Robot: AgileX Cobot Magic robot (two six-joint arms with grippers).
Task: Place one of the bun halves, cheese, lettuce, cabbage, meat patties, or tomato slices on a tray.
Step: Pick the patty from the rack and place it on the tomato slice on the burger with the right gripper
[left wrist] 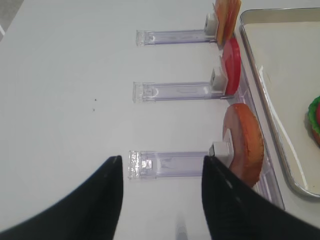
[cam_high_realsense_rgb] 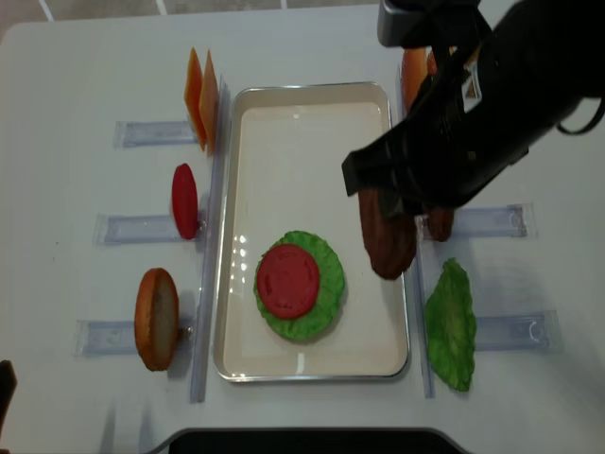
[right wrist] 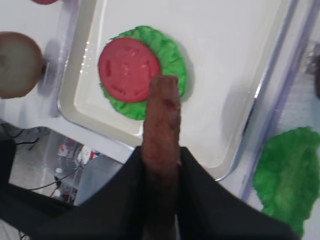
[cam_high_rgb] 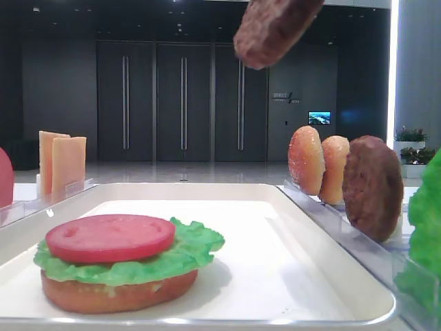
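Observation:
My right gripper (right wrist: 161, 167) is shut on a dark-brown meat patty (right wrist: 161, 115), held on edge in the air. The patty (cam_high_realsense_rgb: 388, 241) hangs over the right rim of the white tray (cam_high_realsense_rgb: 312, 88), right of the stack. On the tray a bun half (cam_high_rgb: 117, 293) carries lettuce (cam_high_realsense_rgb: 328, 284) and a tomato slice (cam_high_realsense_rgb: 288, 281). In the high exterior view the patty (cam_high_rgb: 272, 27) shows, at the top. My left gripper (left wrist: 162, 167) is open and empty over the table, left of the tray. Cabbage is out of view.
Clear racks flank the tray. On the left stand cheese (cam_high_realsense_rgb: 200, 95), a tomato slice (cam_high_realsense_rgb: 184, 200) and a bun half (cam_high_realsense_rgb: 156, 317). On the right stand bun halves (cam_high_rgb: 306, 160), another patty (cam_high_rgb: 372, 186) and lettuce (cam_high_realsense_rgb: 449, 326).

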